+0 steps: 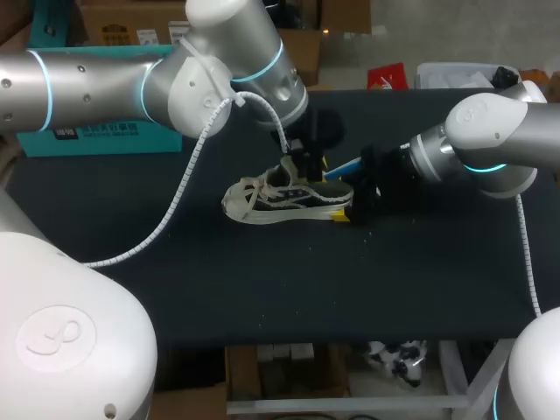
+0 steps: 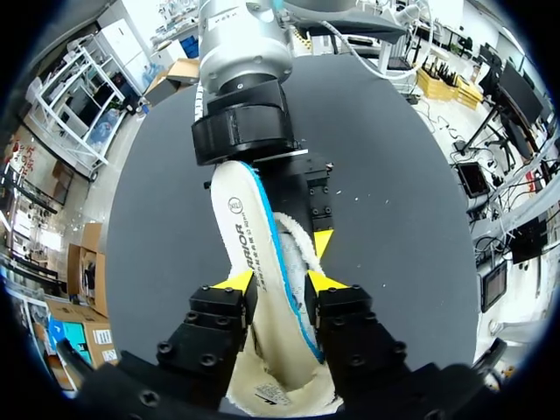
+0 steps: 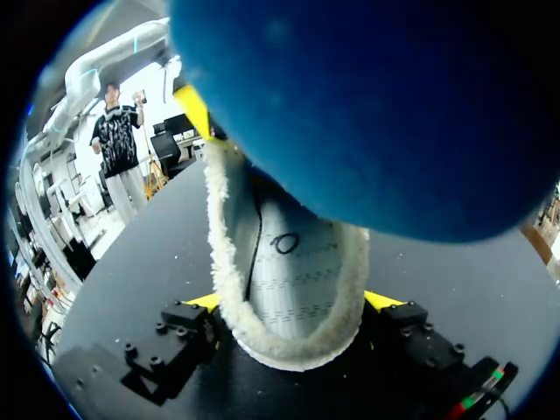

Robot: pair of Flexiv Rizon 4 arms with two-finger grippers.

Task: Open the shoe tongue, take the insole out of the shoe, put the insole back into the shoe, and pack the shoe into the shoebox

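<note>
A cream and dark shoe [image 1: 280, 199] stands upright in the middle of the black table [image 1: 262, 289], laces to the left. My right gripper [image 1: 350, 210] is shut on its fleece-lined heel [image 3: 289, 341], one yellow tip on each side. A white insole [image 2: 245, 236] with a blue underside [image 3: 367, 105] sticks up out of the shoe's opening. My left gripper [image 2: 280, 282] hangs over the opening, part open, with the insole passing loosely between its fingers. In the head view the insole [image 1: 346, 166] shows as a blue strip beside the left gripper [image 1: 304, 162].
A teal box [image 1: 96, 136] stands at the table's back left, under my left arm. The table's front half and right side are bare black cloth. My right arm's wrist [image 2: 241, 131] is close to the right of the left gripper.
</note>
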